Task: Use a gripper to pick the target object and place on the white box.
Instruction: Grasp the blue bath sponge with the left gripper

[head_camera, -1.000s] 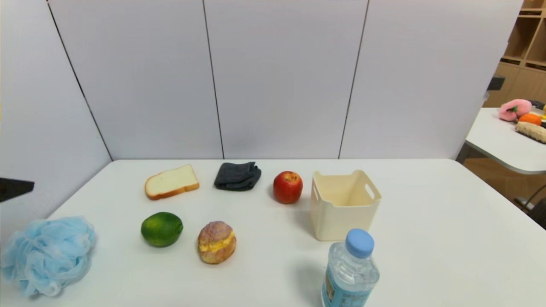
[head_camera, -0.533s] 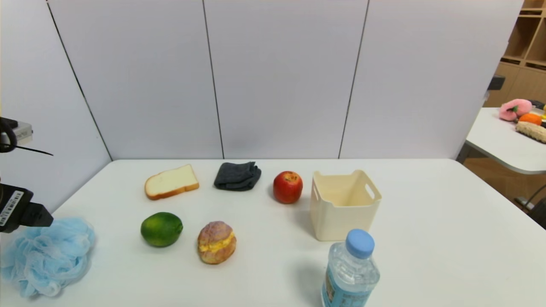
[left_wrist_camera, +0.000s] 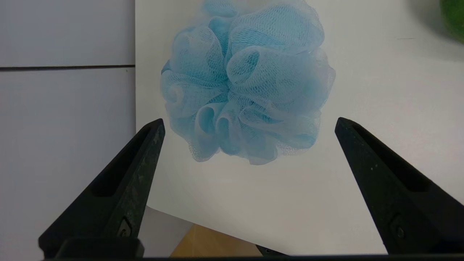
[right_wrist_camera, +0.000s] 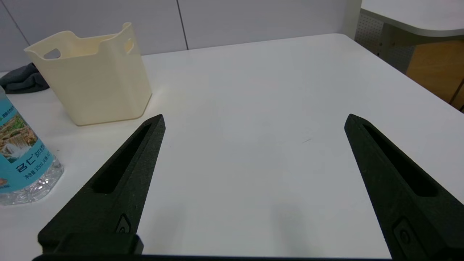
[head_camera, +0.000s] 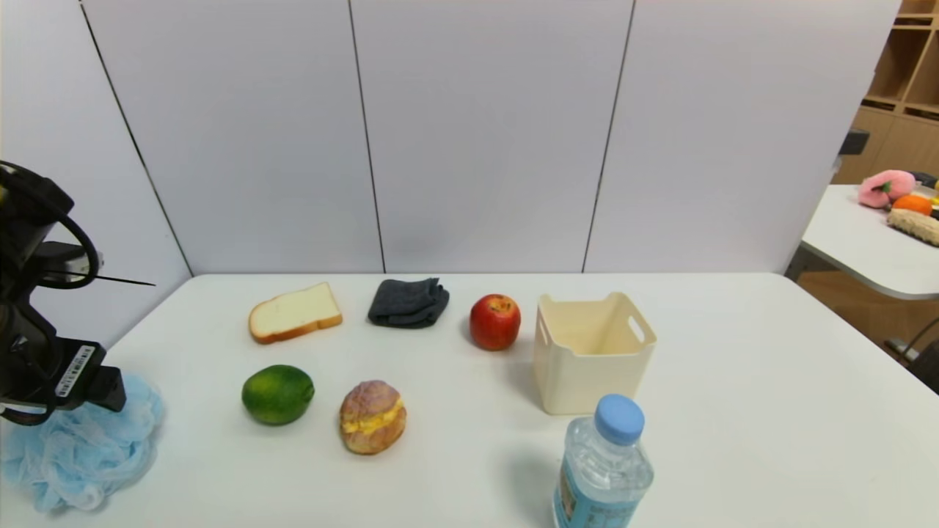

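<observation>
- Left pincer [left_wrist_camera: 250, 123]: I hold this black two-fingered tool above the near left corner of the bench, its pointed fingers [left_wrist_camera: 137, 163] spread wide and grasping nothing. I judge the wide gap suits the bulk of the ball below it.
- Target: the fluffy light-blue mesh bath pouf [left_wrist_camera: 246, 87], a ruffled netting ball, lies on the white bench [left_wrist_camera: 380, 90] close to its left edge. In the wrist view it sits ahead of the fingertips, framed between them and not touched; in the head view the arm's black body with its looped cables covers the pouf's upper part [head_camera: 95, 447].
- Grip, as I judge it: the netting is soft and will compress, so the fingers should straddle its middle and sink in before they close; a shallow bite may catch only a loose ruffle.
- Goal: the small cream-white plastic bin [head_camera: 593, 352] with cutout handle slots stands upright and open at centre-right, well apart from the pouf.
- Between them: a green lime [head_camera: 278, 394] and a filled bun [head_camera: 373, 416]; behind, a bread slice [head_camera: 295, 313], a dark folded cloth [head_camera: 408, 302] and a red apple [head_camera: 495, 321]. A blue-capped clear water bottle [head_camera: 605, 466] stands near the bin, so I would carry high.
- Right pincer [right_wrist_camera: 253, 119]: parked over bare bench right of the bin, likewise spread and unloaded.
</observation>
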